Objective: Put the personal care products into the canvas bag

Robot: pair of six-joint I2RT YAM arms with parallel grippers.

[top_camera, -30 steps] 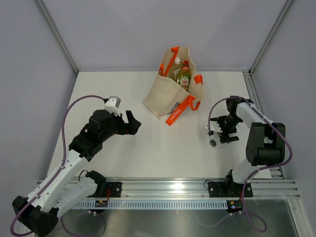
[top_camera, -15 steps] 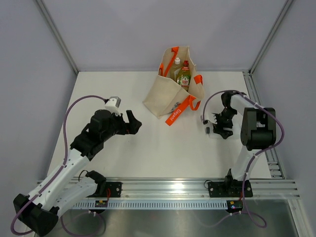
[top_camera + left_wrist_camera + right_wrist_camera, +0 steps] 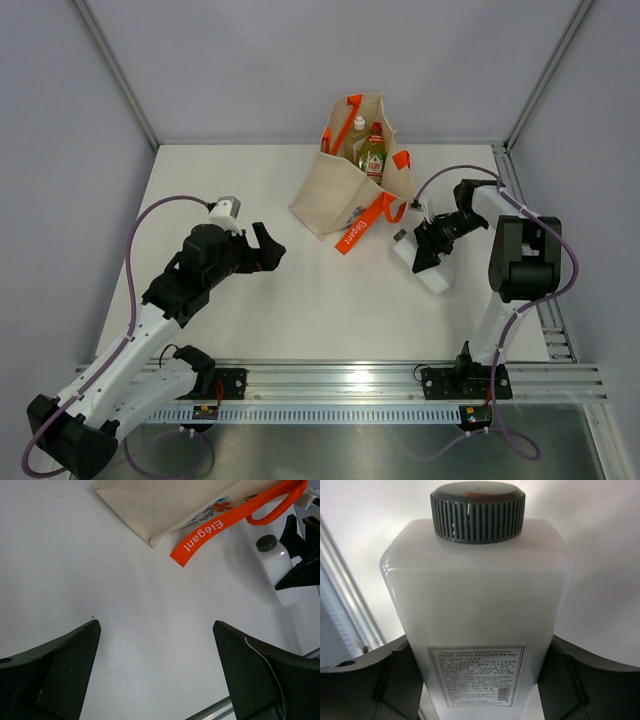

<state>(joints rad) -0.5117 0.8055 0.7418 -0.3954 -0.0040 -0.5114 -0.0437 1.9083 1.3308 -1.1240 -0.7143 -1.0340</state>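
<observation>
One white dark-capped bottle [image 3: 480, 590] clamped in my right claw [image 3: 430, 248] | lift above canvas bag [image 3: 325, 195] rim, far-left, before releasing | left claw [image 3: 155, 670] wide.

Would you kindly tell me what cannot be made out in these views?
Top view: the canvas bag hides its contents beneath the green bottle and white-capped bottle.
Right wrist view: label print on the white bottle is too small to read.
Right wrist view: whether the right pincer presses the bottle; the bottle hides its pad faces.
</observation>
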